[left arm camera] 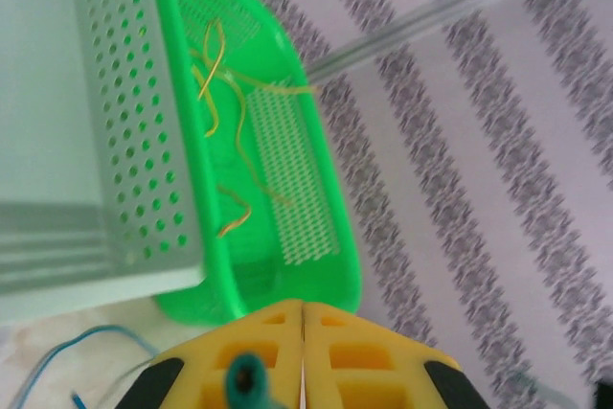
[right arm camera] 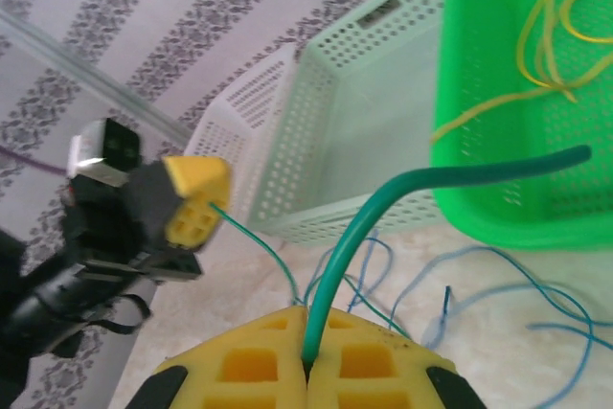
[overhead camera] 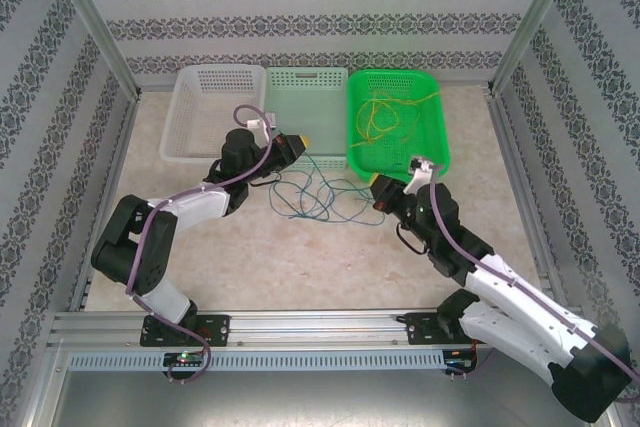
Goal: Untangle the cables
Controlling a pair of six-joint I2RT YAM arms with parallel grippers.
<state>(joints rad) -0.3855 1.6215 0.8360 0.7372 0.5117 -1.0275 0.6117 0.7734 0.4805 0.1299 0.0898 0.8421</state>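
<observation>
Jaws, left and right, clamp green cable [right arm camera: 479,170].

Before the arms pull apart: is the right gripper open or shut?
Shut on the dark green cable: the right gripper's yellow pads meet, cable pinched in their seam.

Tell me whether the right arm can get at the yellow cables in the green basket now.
Likely yes: the yellow cables lie in the open green basket beside the right gripper. But its jaws are shut on a green cable, so it must release first.
</observation>
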